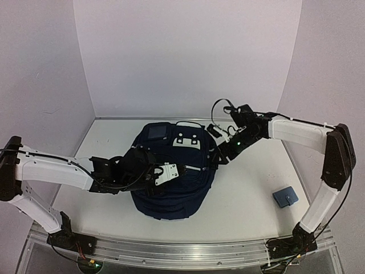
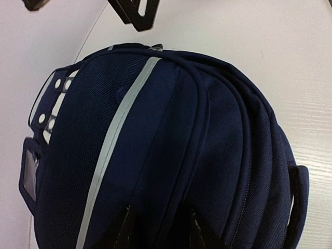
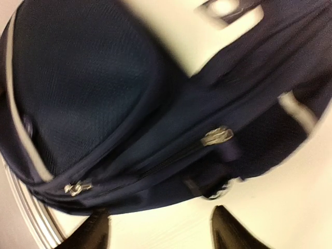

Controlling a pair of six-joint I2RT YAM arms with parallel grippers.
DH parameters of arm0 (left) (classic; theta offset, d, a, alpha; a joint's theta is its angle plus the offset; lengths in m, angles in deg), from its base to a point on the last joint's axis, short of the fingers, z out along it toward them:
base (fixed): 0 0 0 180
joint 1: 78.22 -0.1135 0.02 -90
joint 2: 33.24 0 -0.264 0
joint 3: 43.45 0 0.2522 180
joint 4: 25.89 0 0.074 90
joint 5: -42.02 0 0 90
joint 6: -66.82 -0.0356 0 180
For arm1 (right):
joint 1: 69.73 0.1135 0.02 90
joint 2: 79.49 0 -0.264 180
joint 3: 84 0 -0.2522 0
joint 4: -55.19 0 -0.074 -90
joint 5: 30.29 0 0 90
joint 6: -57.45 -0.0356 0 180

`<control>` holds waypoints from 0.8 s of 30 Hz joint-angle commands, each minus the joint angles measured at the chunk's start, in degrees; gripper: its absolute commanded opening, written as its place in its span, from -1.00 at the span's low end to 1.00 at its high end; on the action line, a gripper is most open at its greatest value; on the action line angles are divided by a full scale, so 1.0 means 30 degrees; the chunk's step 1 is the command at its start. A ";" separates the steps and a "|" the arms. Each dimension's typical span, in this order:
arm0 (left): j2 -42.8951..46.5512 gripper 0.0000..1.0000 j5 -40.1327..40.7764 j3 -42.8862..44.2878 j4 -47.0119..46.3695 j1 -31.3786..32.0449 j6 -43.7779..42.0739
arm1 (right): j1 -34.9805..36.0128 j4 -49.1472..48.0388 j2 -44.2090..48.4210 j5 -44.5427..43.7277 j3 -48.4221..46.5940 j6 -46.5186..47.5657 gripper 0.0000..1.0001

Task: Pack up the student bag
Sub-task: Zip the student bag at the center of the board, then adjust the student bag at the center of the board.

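Left tool [image 2: 159, 232] tips sit closest, parted over bag [image 2: 171, 155] fabric, gripping nothing visible. Right tool [image 3: 161, 231] is also released, jaws wide, hovering at the bag's far-right edge by a zip pull [image 3: 218, 136]. Bag lies flat in the middle of the bench [image 1: 245, 200], between both arms. Pouch [image 1: 285, 197] sits apart, near right. Prob. step: getting the bag open for packing. Next move needs a pinch on a pull w/ the other tool bracing fabric. Can't tell if zips are shut; right wrist view is blurred, bag interior hidden.

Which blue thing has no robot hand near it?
The small light-blue pouch, lying alone far right. The big navy backpack has the left gripper and right gripper at it.
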 commanded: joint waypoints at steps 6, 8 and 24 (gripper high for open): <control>0.3762 0.40 0.0544 0.0570 0.2941 -0.0024 1.1939 | -0.1183 -0.0077 -0.4597 -0.0988 -0.9717 -0.1080 0.76; 0.4293 0.51 0.0057 0.0228 0.3148 0.0001 1.4067 | -0.1213 -0.0077 -0.6370 -0.0779 -1.1708 -0.1666 0.80; 0.3213 0.85 -0.1300 -0.2976 0.2146 0.1056 2.2412 | -0.1294 -0.0168 -1.3933 0.0157 -1.9247 -0.3127 0.91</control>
